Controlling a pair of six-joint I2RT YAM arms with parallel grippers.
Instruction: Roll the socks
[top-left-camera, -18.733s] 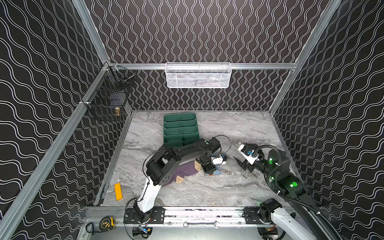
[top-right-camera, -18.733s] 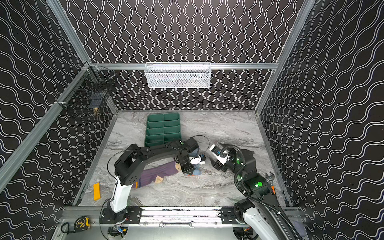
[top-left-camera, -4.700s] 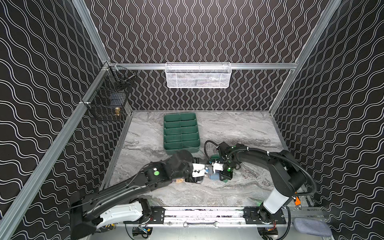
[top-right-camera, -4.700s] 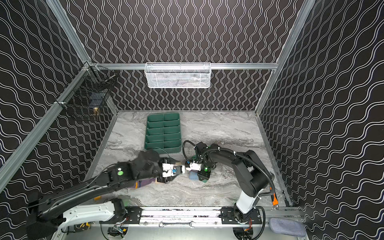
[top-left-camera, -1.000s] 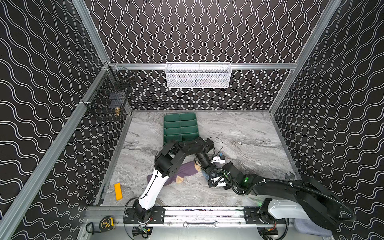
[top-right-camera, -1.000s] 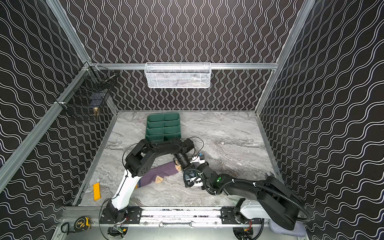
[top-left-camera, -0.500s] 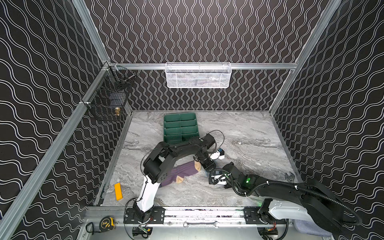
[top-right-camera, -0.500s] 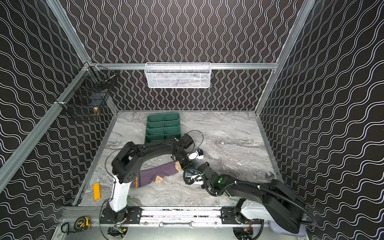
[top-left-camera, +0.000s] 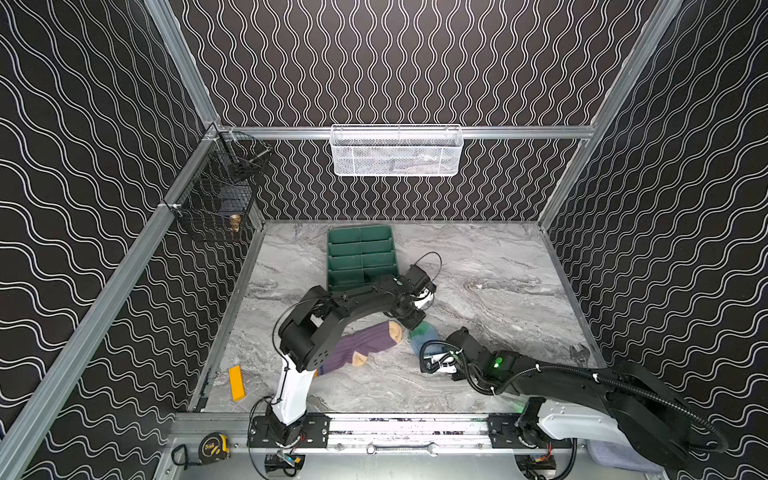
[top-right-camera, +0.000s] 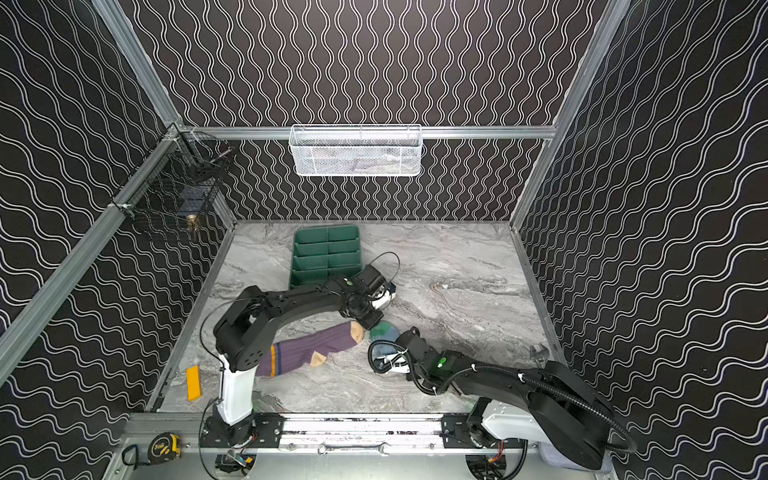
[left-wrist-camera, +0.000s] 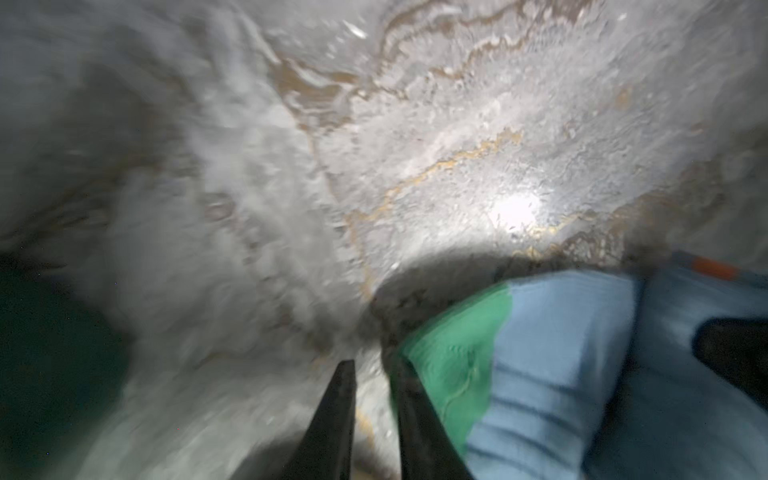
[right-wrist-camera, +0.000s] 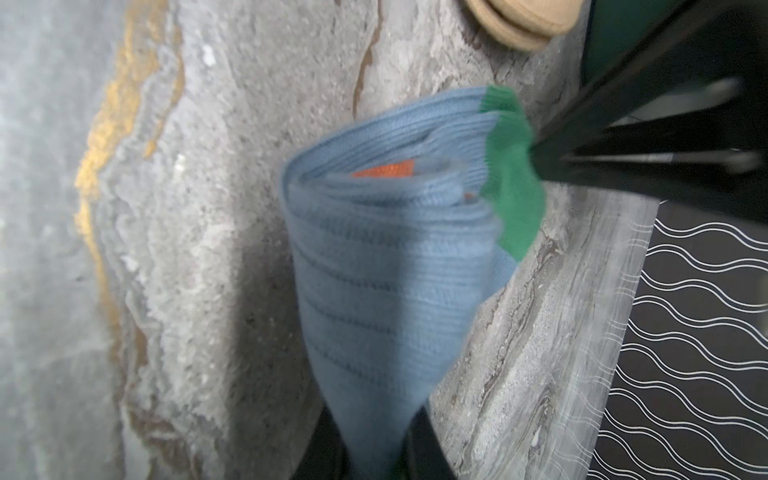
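The blue sock (top-left-camera: 424, 336) (top-right-camera: 384, 333) is folded into a thick bundle with its green toe outward and lies just right of the purple sock (top-left-camera: 365, 345) (top-right-camera: 309, 351), which lies flat. In the right wrist view my right gripper (right-wrist-camera: 376, 419) is shut on the blue sock (right-wrist-camera: 386, 257), and it comes in from the near side (top-left-camera: 434, 355). My left gripper (left-wrist-camera: 372, 368) (top-left-camera: 412, 323) stands at the green toe (left-wrist-camera: 453, 357). Its jaws are a narrow gap apart with only marble between them, and one finger touches the toe's edge.
A green compartment tray (top-left-camera: 361, 257) (top-right-camera: 326, 251) sits behind the left gripper. An orange block (top-left-camera: 237, 382) lies at the near left and a wrench (top-left-camera: 579, 355) at the right. A white mesh basket (top-left-camera: 395, 149) and a black wire basket (top-left-camera: 216, 195) hang on the walls.
The left arm's elbow has swung left while its gripper stayed at the green toe, and its jaws opened, then narrowed. The right gripper still holds the blue sock.
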